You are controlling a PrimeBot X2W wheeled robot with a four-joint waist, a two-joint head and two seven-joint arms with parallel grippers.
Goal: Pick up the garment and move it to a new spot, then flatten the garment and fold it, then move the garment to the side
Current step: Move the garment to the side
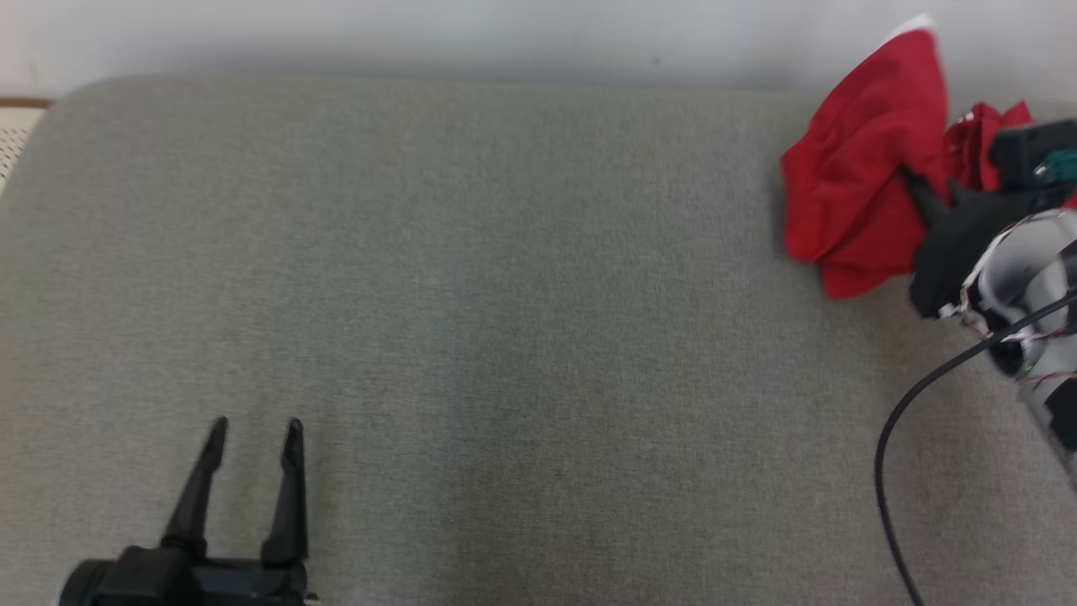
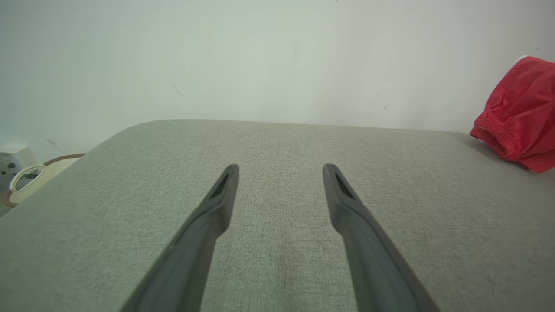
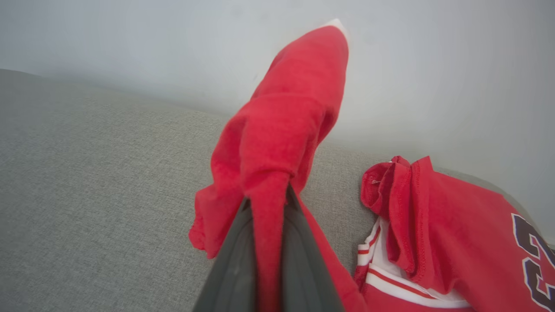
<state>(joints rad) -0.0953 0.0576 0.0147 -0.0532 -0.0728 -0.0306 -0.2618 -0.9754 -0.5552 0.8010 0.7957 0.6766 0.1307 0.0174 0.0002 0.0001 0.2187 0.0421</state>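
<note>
The garment [image 1: 850,181] is a bunch of red cloth at the far right of the grey cushioned surface [image 1: 505,320]. My right gripper [image 1: 915,183] is shut on a fold of it. In the right wrist view the cloth [image 3: 282,130] rises in a peak from between the two dark fingers [image 3: 230,268]. The left wrist view has the garment [image 2: 520,125] at its right edge, showing an elastic hem. My left gripper [image 1: 255,429] hovers open and empty over the near left of the surface, far from the cloth, its fingers [image 2: 217,208] spread wide.
A second red piece, a jersey [image 3: 455,242] with white trim and a dark number, lies just right of the held cloth. A pale wall [image 1: 505,34] backs the surface. A black cable [image 1: 900,438] hangs from my right arm. A white-handled object [image 2: 26,182] sits beyond the left edge.
</note>
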